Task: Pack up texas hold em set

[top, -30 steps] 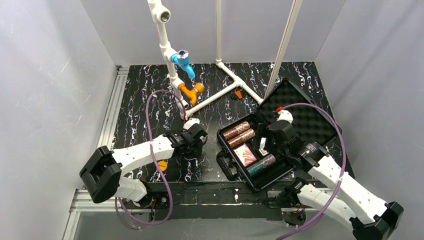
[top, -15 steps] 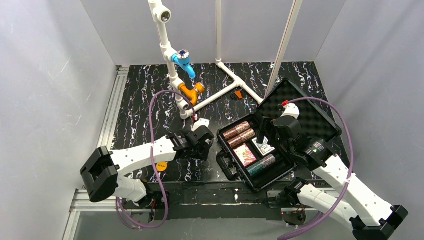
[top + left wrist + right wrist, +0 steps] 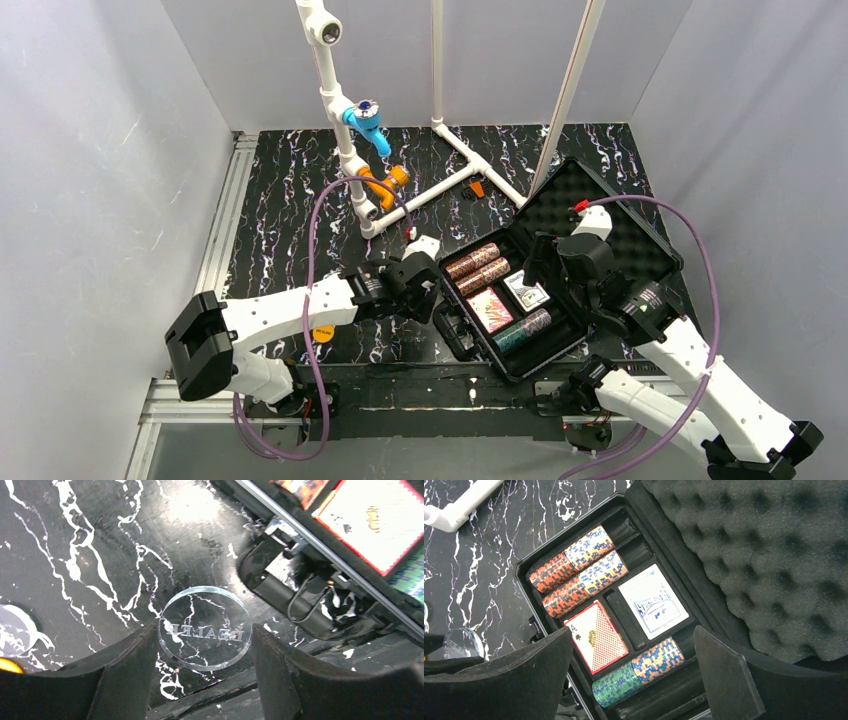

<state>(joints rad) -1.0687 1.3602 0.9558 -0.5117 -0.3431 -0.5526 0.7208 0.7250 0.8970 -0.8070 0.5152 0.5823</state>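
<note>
Overhead first: the black hard plastic case lies open right of centre, its bumpy foam lid tipped back toward the upper right. The left gripper sits just beside the case's left wall, and the right gripper hangs over the tray. An orange disc peeks from under the left arm at lower left. Left wrist cam: fingers clamped on a clear round acrylic disc marked DEALER at centre frame, w/ the case handle at upper right. Right wrist cam: fingers wide apart, nothing btwn them. Below lie two red-brown chip rolls, a red-patterned card deck, a white card deck and a green-and-orange chip roll. Prob. the step is getting the DEALER disc into the tray: lift it clear of wall & handle, keep it level, pick a free pocket and let go low so it can't roll. The right arm should leave room.
</note>
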